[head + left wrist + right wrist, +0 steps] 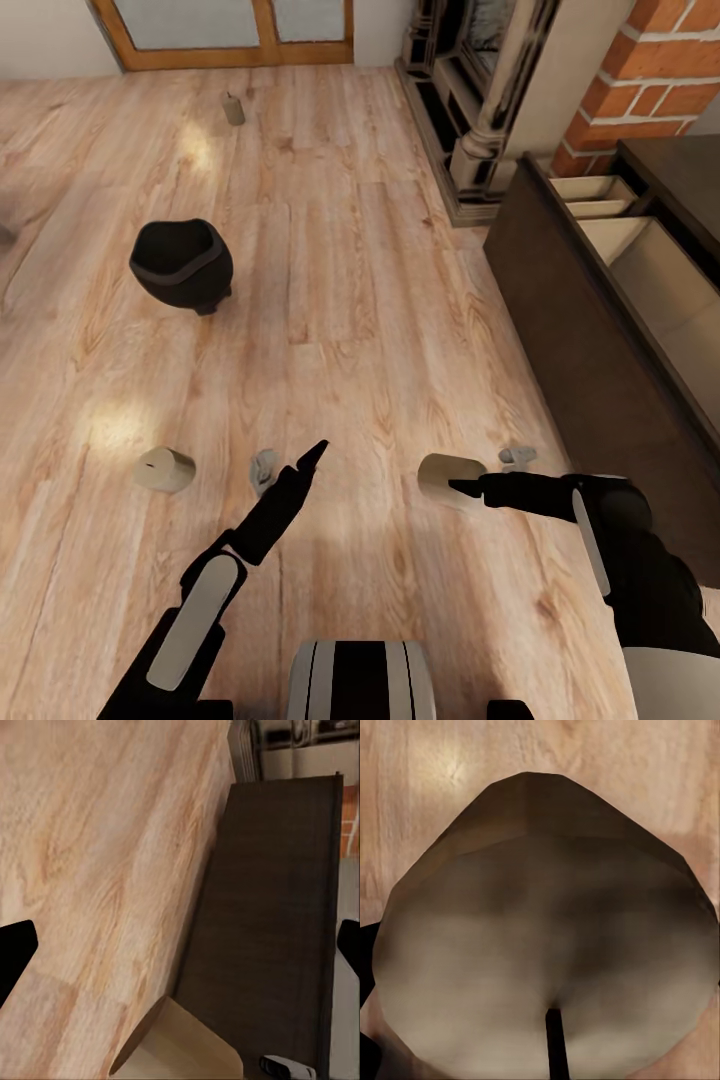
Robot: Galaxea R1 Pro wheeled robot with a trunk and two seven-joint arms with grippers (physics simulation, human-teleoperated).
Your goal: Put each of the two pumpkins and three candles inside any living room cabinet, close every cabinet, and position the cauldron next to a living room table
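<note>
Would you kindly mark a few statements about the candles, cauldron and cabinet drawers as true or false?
1. The right tool holds a candle above the floor. True.
2. The cauldron stands inside an open drawer. False: it sits on the wooden floor.
3. The cabinet has drawers pulled open. True.
4. The left tool grips a candle. False: it is empty and open.
5. Another candle lies on its side on the floor. True.

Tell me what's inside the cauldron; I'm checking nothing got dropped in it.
The cauldron stands on the wooden floor. Its mouth shows only dark interior; no object is visible, but the bottom is too shadowed to be sure.
</note>
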